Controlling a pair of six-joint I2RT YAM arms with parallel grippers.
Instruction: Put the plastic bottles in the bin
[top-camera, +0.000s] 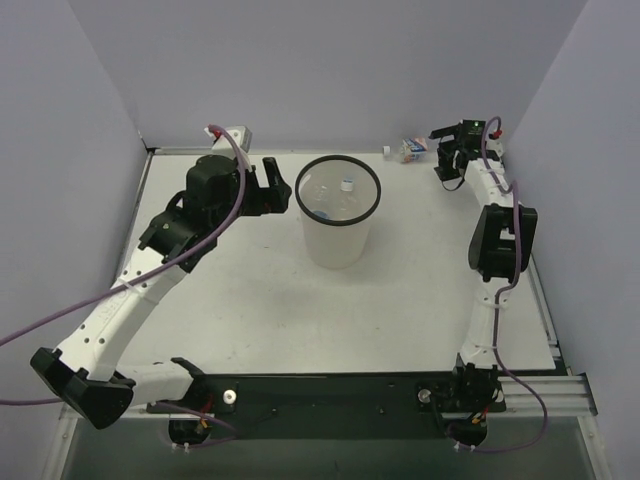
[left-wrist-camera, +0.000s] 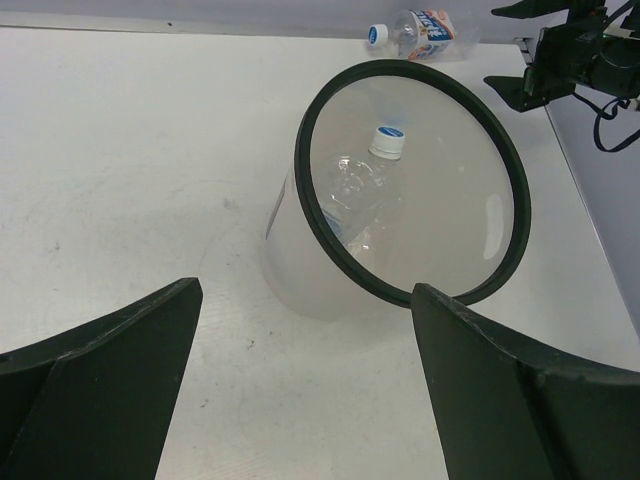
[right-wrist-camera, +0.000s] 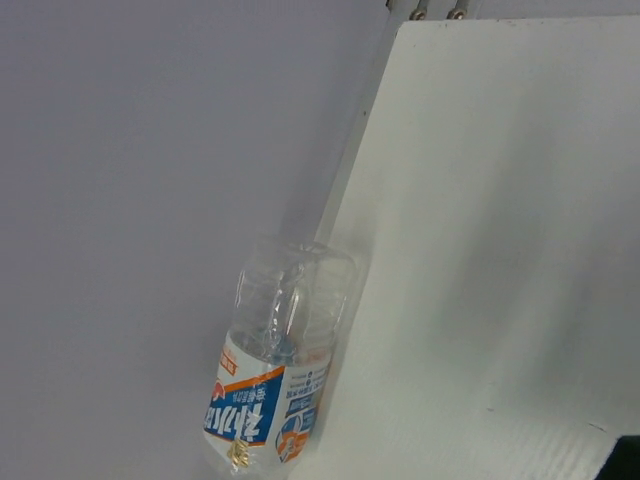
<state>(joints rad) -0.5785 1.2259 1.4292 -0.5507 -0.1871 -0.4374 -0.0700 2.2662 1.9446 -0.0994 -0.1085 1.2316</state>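
The bin (top-camera: 338, 240) stands upright mid-table, its black rim also in the left wrist view (left-wrist-camera: 510, 170). A clear bottle with a white cap (left-wrist-camera: 365, 190) lies inside it, and from above a blue patch (top-camera: 322, 213) shows beside it. A third bottle with a red, white and blue label (top-camera: 412, 149) lies against the back wall (left-wrist-camera: 425, 30) (right-wrist-camera: 280, 370). My left gripper (top-camera: 278, 188) (left-wrist-camera: 305, 290) is open and empty just left of the bin. My right gripper (top-camera: 443, 155) (left-wrist-camera: 505, 45) is open just right of the labelled bottle, apart from it.
Grey walls close the table at the back and both sides. A black rail (top-camera: 330, 390) with the arm bases runs along the near edge.
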